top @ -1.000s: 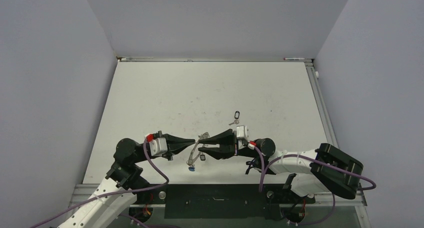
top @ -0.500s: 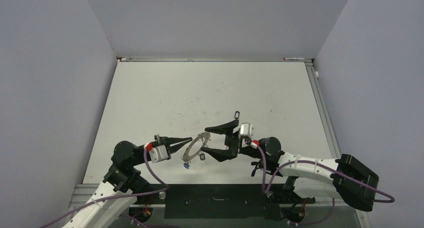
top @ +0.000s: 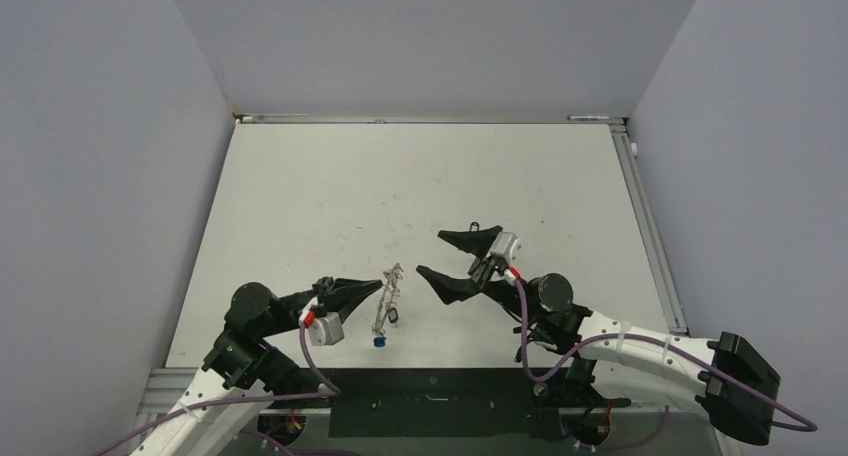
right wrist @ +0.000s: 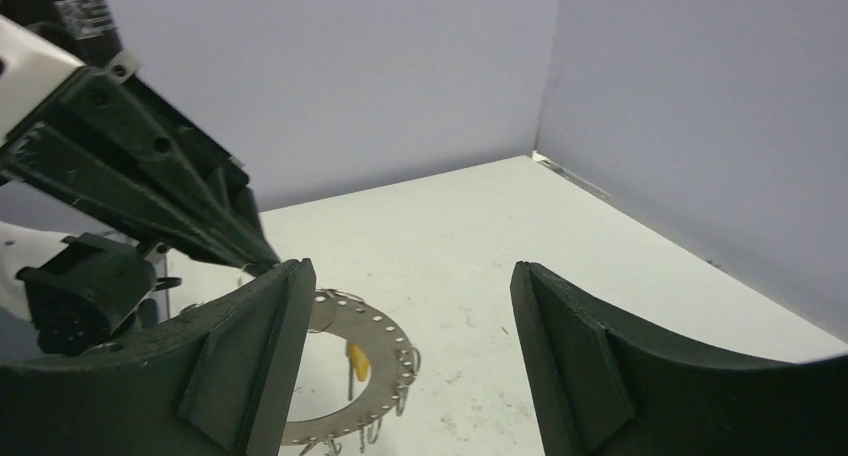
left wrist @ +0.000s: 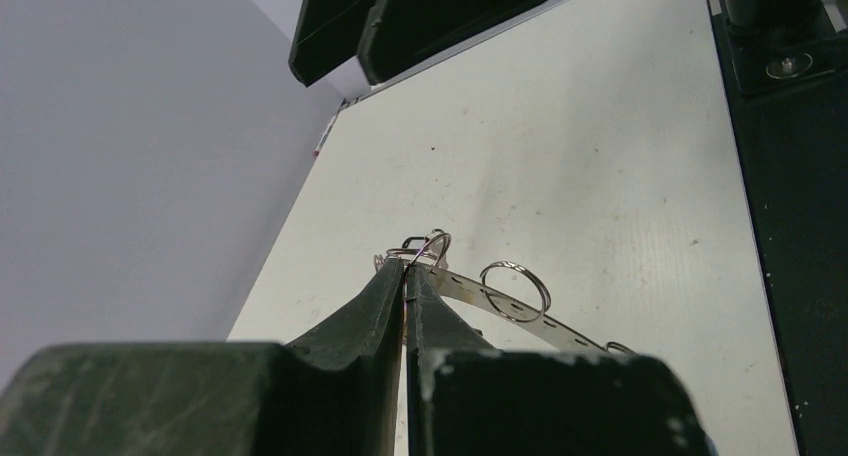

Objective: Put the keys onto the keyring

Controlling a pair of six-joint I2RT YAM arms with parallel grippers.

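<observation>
My left gripper (top: 374,289) is shut on the rim of the keyring (top: 387,294) and holds it on edge well above the table. A blue-tagged key (top: 379,342) and a black-tagged key (top: 394,317) hang from the ring. In the left wrist view the fingertips (left wrist: 405,268) pinch the flat band (left wrist: 500,306) at a wire loop. My right gripper (top: 430,252) is open and empty, just right of the ring. In the right wrist view it (right wrist: 408,266) frames the ring (right wrist: 385,331) and a yellow-tagged key (right wrist: 356,358). A loose black-tagged key (top: 483,224) peeks from behind the right gripper.
The white table (top: 330,186) has grey walls on three sides. A metal rail (top: 650,226) runs along its right edge. The black base plate (top: 430,401) lies at the near edge between the arms.
My right gripper opened, let go of the keyring and drew back to the right. My left gripper kept hold and the ring turned from face-up to edge-on.
</observation>
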